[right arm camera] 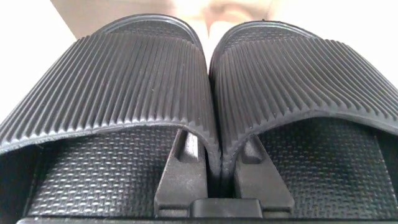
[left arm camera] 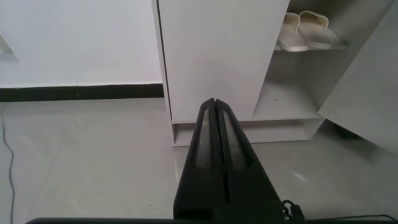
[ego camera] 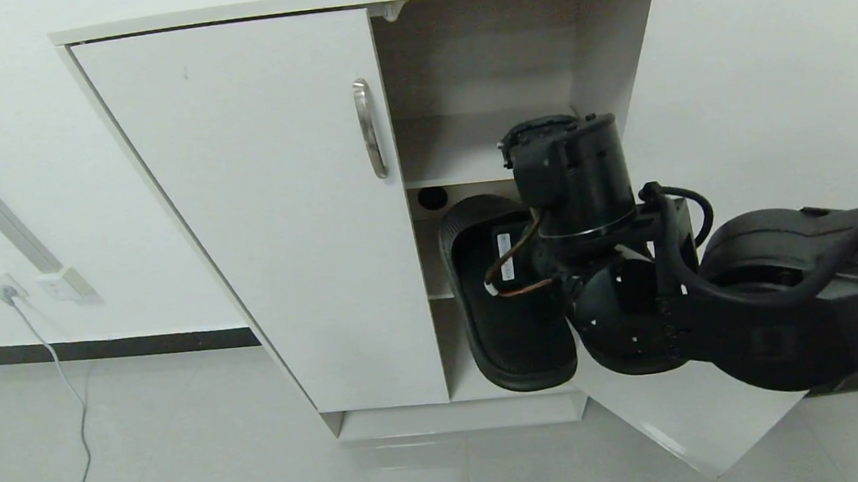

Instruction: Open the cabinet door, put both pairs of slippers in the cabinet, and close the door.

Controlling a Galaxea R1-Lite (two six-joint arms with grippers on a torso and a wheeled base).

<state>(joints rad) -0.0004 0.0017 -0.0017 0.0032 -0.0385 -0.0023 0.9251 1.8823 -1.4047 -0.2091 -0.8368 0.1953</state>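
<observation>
Left half: the shut left door bars entry.
Right half: the right door stands wide, leaving the opening exposed.
Lower opening: the black slippers, clamped in the right pincer, and the arm behind them block most of it.
Top compartment: room to pass above the upper shelf.
Middle shelf: the white slippers occupy part.
Bottom shelf: bare board.

Black slippers, white cabinet
The straps are showing fine ribbing and the footbeds are looking pebbled, while the other slippers are looking cream.
</observation>
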